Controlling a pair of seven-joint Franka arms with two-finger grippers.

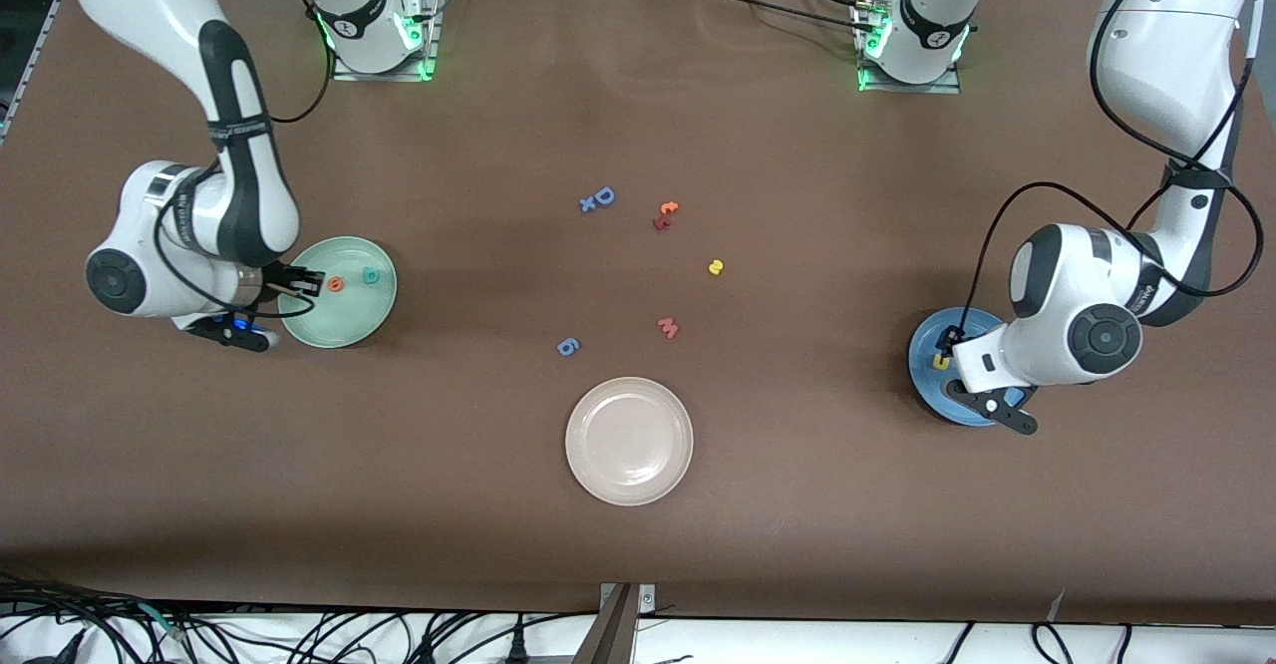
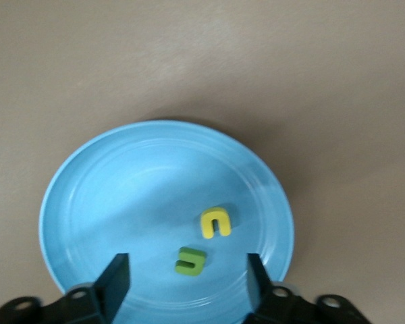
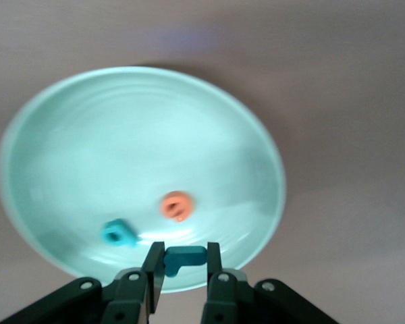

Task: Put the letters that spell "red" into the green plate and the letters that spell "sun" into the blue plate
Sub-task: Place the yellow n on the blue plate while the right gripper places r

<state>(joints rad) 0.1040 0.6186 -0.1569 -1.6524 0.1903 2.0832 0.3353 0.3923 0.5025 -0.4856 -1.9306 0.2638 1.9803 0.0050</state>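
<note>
Three plates [image 1: 628,442]; about twelve foam letters [image 1: 668,327]; two arms [image 1: 234,146].

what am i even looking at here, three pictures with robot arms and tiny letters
Two white robot arms work at a brown table. The wide picture comes from a high camera facing them; each of the other two comes from a camera on one arm's wrist.

The right end effector is over the green plate, shut on a teal letter; an orange letter and another teal letter lie in that plate.

The left end effector is open over the blue plate, where a yellow letter and a green letter lie.

Mid-table lie loose letters, one a yellow s, and a cream plate.
</note>
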